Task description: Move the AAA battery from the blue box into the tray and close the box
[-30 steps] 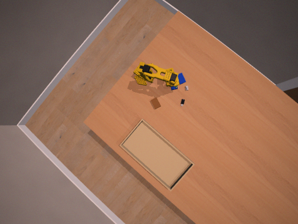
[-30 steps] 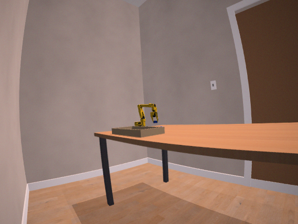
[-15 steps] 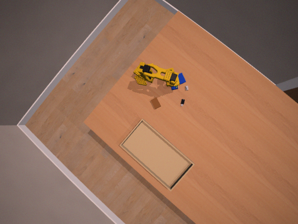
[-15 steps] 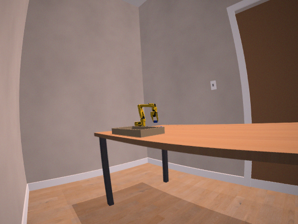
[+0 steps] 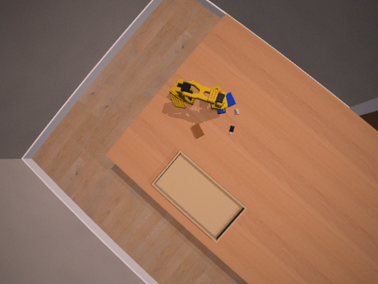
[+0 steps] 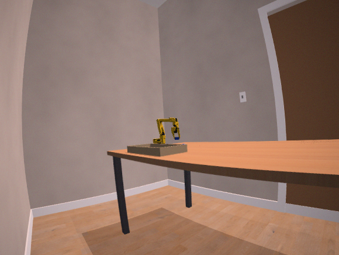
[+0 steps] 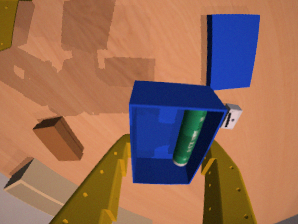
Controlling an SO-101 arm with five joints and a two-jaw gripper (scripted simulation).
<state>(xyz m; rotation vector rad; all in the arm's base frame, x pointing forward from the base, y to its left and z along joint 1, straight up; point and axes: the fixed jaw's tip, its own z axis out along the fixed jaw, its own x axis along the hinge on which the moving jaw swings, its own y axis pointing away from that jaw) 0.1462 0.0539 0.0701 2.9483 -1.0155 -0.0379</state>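
Observation:
My gripper (image 7: 166, 163) is shut on the open blue box base (image 7: 174, 131) and holds it above the table. A green AAA battery (image 7: 189, 137) lies inside the base, against its right wall. The blue lid (image 7: 232, 51) lies flat on the table beyond the base; it also shows in the overhead view (image 5: 231, 99). The base shows small under the arm's end in the overhead view (image 5: 221, 111) and in the side view (image 6: 176, 137). The tray (image 5: 198, 195) is a shallow tan rectangle some way off, toward the table's near edge.
A brown box (image 5: 197, 130) lies on the table near the arm's base; it also shows in the wrist view (image 7: 59, 137). A small white object (image 5: 236, 111) and a small black object (image 5: 231, 129) lie to the right of the arm.

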